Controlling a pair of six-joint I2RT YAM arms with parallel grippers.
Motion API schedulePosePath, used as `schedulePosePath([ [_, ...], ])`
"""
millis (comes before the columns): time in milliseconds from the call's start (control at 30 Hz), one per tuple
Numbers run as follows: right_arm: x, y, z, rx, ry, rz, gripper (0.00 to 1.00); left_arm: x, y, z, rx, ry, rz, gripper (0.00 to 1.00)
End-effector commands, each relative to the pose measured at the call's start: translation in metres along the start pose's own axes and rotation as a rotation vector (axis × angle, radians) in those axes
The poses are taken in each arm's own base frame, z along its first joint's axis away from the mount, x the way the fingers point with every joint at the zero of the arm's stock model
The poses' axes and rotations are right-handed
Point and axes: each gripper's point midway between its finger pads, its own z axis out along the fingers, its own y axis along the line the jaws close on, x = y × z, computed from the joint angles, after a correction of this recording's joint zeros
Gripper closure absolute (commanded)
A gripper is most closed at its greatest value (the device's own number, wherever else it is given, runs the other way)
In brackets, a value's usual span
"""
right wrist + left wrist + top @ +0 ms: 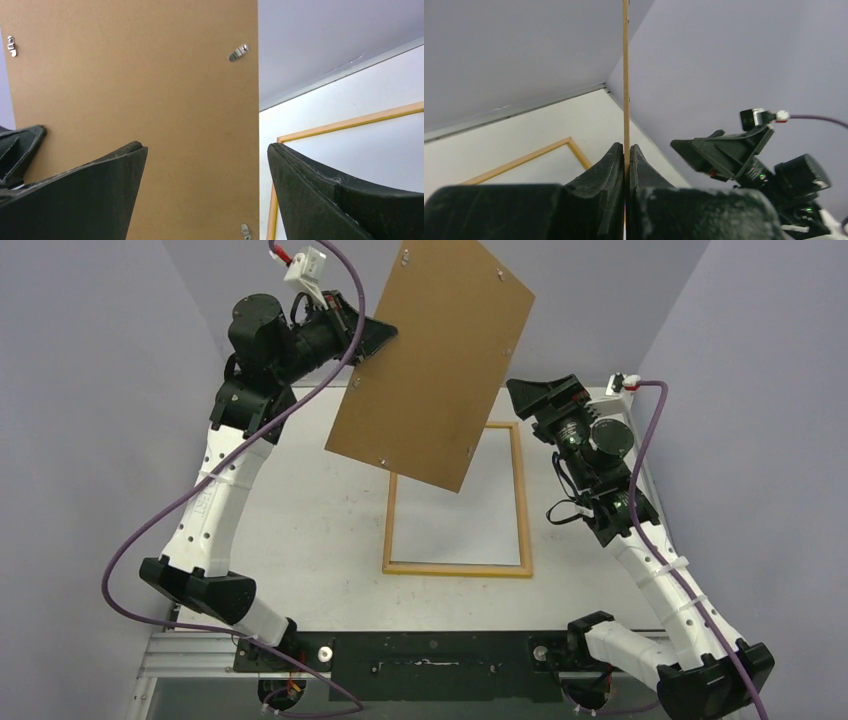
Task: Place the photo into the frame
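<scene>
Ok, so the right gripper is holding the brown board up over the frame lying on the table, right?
Not quite: the left gripper is clamped on the brown board, as the left wrist view shows. The right gripper is open, not gripping it. The board does hang over the frame lying on the table.

One frame (457,568) lies flat near the middle of the tabletop (310,520). One brown backing board (430,360) is up in the air over the far edge, and the top view shows six small metal clips (511,350) spaced around its borders. There are two arms, the left arm (215,490) and the right arm (660,570), with one pincer each, the left pincer (378,337) and the right pincer (540,395), and two purple cables (130,540), one per arm.
</scene>
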Motion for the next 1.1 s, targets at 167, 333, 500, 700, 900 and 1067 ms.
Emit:
schedulePosePath([
  [167, 0.012, 0.042, 0.023, -0.211, 0.071, 0.052, 0.0, -0.087, -0.055, -0.021, 0.347, -0.201, -0.18, 1.0],
  [333, 0.002, 0.072, 0.021, -0.373, 0.06, 0.114, 0.0, -0.093, -0.053, -0.027, 0.336, -0.201, -0.204, 1.0],
  [500, -0.016, 0.135, -0.02, -0.775, 0.032, 0.126, 0.07, -0.096, -0.04, -0.034, 0.307, -0.193, -0.241, 1.0],
  [700, -0.025, 0.16, -0.051, -0.965, 0.077, 0.198, 0.2, -0.094, -0.011, -0.04, 0.232, -0.167, -0.253, 1.0],
  [900, -0.027, 0.168, -0.047, -0.906, 0.123, 0.128, 0.45, -0.088, -0.009, -0.036, 0.262, -0.134, -0.26, 1.0],
  [1067, -0.024, 0.167, -0.038, -0.839, 0.159, 0.087, 0.75, -0.079, 0.003, -0.032, 0.222, -0.114, -0.274, 1.0],
])
